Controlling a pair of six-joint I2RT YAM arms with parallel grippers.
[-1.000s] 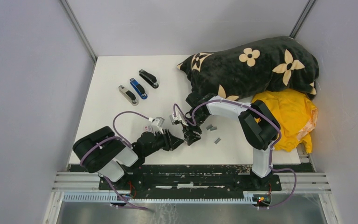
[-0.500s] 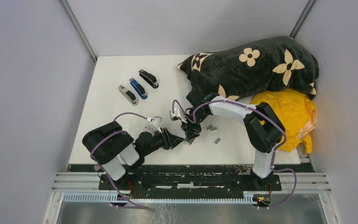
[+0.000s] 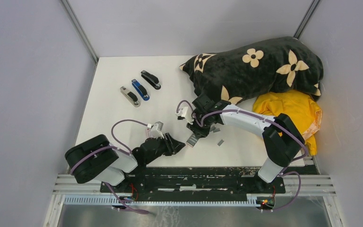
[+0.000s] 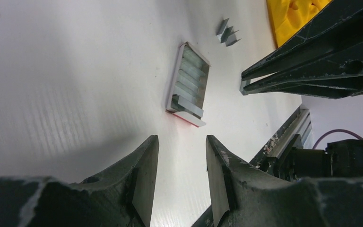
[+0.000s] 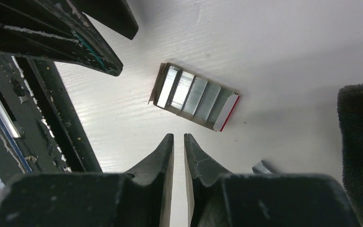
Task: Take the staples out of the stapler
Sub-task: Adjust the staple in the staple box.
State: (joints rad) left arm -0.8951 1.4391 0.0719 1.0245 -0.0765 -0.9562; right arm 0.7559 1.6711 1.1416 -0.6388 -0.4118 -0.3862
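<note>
Looking down on a smooth white bench (image 3: 105, 118), both arms reach inward toward a small open cardboard tray with a red-and-white end flap (image 5: 226, 112). The tray lies flat near the 6 o'clock edge. It is packed with short grey metallic strips of staples (image 5: 189, 92), laid side by side in a row, their ridged tops shiny.

A few loose grey staple strips (image 3: 220, 141) lie on the bare bench at about 3 o'clock from the tray, a little apart from it.

The left claw (image 4: 180, 146) sits at 9 o'clock of the tray, its dark, scuffed fingers parted by a moderate gap and gripping nothing. The right claw (image 5: 178, 137) hangs at about 1 o'clock of the tray. Its fingers are drawn together to a thin slit with nothing between them. Both wrist views show bare bench between the fingertips and the tray.

At 10 o'clock, well apart from both claws, three staplers lie in a slanted row: a silver-and-black stapler (image 3: 129, 96), a blue stapler (image 3: 140, 89) and a black stapler (image 3: 150, 79).

A plush black blanket with cream flower shapes (image 3: 260, 66) is heaped at 1 to 2 o'clock. A crumpled yellow cloth (image 3: 290, 118) lies below it at 3 o'clock.
</note>
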